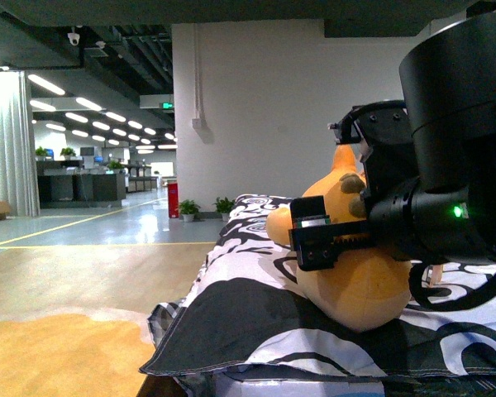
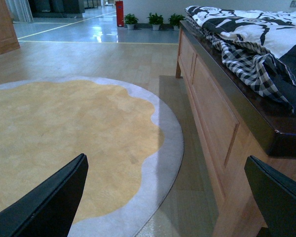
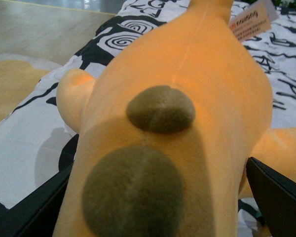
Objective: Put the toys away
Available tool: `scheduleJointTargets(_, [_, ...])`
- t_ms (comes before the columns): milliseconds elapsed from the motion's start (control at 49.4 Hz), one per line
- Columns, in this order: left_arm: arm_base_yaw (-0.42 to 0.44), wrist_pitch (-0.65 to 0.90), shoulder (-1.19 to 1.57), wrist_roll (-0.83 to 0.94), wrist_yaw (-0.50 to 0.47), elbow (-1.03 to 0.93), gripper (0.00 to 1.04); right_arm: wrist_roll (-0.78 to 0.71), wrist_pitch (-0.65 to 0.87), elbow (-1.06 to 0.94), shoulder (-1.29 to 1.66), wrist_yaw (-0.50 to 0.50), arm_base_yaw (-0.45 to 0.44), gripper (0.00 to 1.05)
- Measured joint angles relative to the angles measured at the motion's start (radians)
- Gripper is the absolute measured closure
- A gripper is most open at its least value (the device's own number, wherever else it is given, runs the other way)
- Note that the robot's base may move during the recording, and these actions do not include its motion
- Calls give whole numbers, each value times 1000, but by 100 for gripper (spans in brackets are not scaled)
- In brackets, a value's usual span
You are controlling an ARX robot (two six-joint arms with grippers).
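My right gripper (image 3: 158, 197), wide open and empty, straddles the near end of the plush toy (image 1: 355, 285), which lies on the quilt (image 1: 231, 281) at right, its length running straight away from the jaws.

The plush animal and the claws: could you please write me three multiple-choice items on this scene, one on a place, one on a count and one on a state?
1. Where does the plush animal lie?
A. On the rug.
B. On the black-and-white bedspread.
C. On the bare floor.

2. How many round brown patches does the right wrist view show on it?
A. One.
B. Four.
C. Two.

3. How is the left claw?
A. Open and empty.
B. Shut on the toy.
C. Shut on a cloth.

Answers: 1 B, it rests on the patterned cover; 2 C, two dark rounds show; 3 A, its jaws stand apart with nothing held between.
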Motion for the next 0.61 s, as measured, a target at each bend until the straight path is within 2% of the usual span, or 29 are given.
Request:
scheduleJointTargets(223, [0,0,0,0,0,0,6,84,14,-61,9,-49,2,7])
scheduleJointTargets(445, [0,0,0,0,0,0,6,88,14,-64,-26,-64,6,41])
scheduleJointTargets(607, [0,0,0,0,0,0,6,93,15,-102,-129,-130,3,66])
